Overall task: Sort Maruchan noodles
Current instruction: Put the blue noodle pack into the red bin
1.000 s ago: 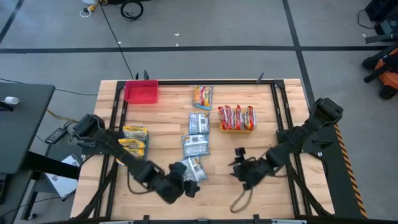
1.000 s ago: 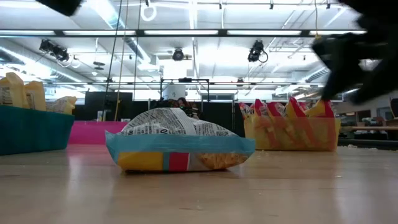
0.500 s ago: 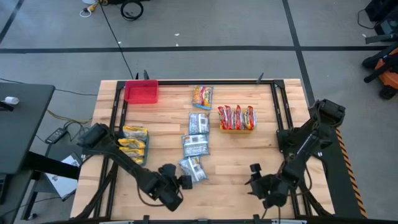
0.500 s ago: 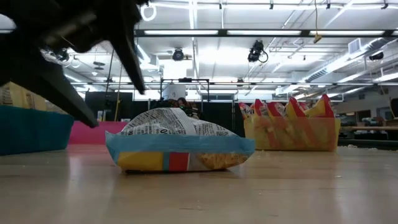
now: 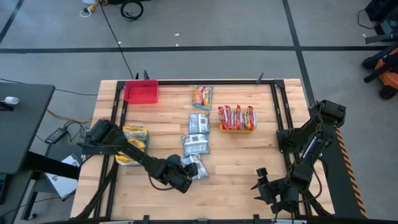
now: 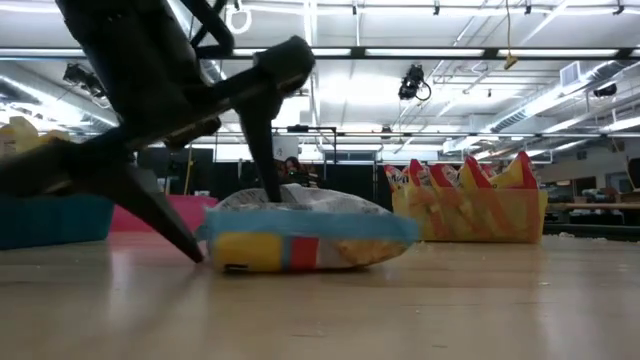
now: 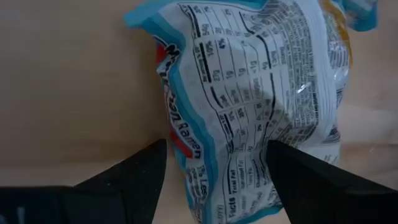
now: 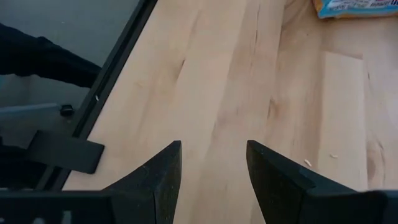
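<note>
**Left arm straddles a silver-blue packet at the front of the table**

The left gripper [image 5: 184, 177] has its jaws spread apart either side of the nearest silver-blue noodle packet [image 7: 261, 93], which lies flat on the table [image 5: 236, 155], apparently lined up for a pinch. Red packets [image 5: 236, 117] stand in a yellow bin [image 6: 470, 215], yellow ones [image 5: 132, 142] in a blue bin. The right gripper [image 8: 211, 171] waits, jaws apart, near the front right corner.

Three silver-blue packets [image 5: 196, 144] lie flat in a row down the middle of the bench. One orange packet [image 5: 202, 97] lies just past the far end of that row. Red packets [image 5: 236, 116] stand upright in a bin beside it. Yellow packets [image 5: 134, 142] sit in a bin on its other side.
</note>
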You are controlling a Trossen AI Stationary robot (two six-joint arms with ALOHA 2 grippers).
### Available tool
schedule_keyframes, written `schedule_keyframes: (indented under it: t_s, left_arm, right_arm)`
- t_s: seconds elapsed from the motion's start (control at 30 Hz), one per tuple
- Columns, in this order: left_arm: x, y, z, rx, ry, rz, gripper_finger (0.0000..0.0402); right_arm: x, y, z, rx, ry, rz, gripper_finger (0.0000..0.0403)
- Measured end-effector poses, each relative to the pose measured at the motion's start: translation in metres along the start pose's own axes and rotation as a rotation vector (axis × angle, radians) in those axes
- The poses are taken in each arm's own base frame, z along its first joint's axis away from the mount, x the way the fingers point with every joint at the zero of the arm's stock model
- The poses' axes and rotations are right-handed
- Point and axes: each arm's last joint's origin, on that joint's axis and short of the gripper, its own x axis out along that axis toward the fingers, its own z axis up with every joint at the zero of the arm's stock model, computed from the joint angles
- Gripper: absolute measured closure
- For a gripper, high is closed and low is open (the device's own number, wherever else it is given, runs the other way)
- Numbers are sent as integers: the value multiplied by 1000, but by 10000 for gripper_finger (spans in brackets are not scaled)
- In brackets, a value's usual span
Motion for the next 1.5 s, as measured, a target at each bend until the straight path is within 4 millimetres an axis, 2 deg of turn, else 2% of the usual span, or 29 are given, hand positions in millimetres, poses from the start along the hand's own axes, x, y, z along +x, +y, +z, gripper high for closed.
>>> schedule_keyframes:
  t_s: [0.1, 0.2, 0.37, 0.47, 0.53, 0.6, 0.77, 0.9, 0.97, 1.1, 1.2, 1.3, 1.4, 1.5]
  left_arm:
    - [7, -1, 3, 51, -21, -1, 140]
    - [15, -3, 5, 105, -29, -11, 182]
    - [22, -8, 11, 198, -80, -38, 296]
    - [16, -14, 18, 335, -86, -36, 372]
    - [8, -20, 23, 434, -91, -18, 388]
    - [-8, -30, 29, 536, -101, 21, 390]
    - [-68, -62, 53, 747, -156, 188, 397]
    - [-115, -74, 91, 828, -254, 472, 398]
    - [-129, -78, 116, 809, -290, 601, 398]
    - [-128, -86, 177, 740, -265, 609, 398]
    - [-126, -76, 236, 655, -315, 777, 398]
    - [-127, -69, 286, 564, -342, 825, 398]
    - [-130, -57, 329, 512, -365, 922, 398]
    - [-131, -45, 363, 433, -403, 988, 398]
  right_arm:
    - [-1, 1, -1, -9, -3, -3, 218]
    - [-2, 1, -2, -18, 2, -6, 218]
    - [-3, 1, -6, -40, 24, -19, 218]
    - [-3, -1, -8, -52, 41, -31, 218]
    - [-5, -3, -9, -50, 53, -42, 218]
    - [-5, -4, -9, -53, 63, -52, 218]
    - [-3, -8, -9, -75, 83, -76, 218]
    - [1, -14, -5, -96, 86, -92, 218]
    - [4, -18, -2, -96, 83, -106, 218]
    - [11, -28, 8, -69, 52, -156, 218]
    - [15, -36, 15, -27, 33, -187, 218]
    - [18, -40, 19, 29, 25, -186, 218]
    - [19, -41, 19, 32, 35, -177, 218]
    - [20, -41, 20, 12, 35, -182, 218]
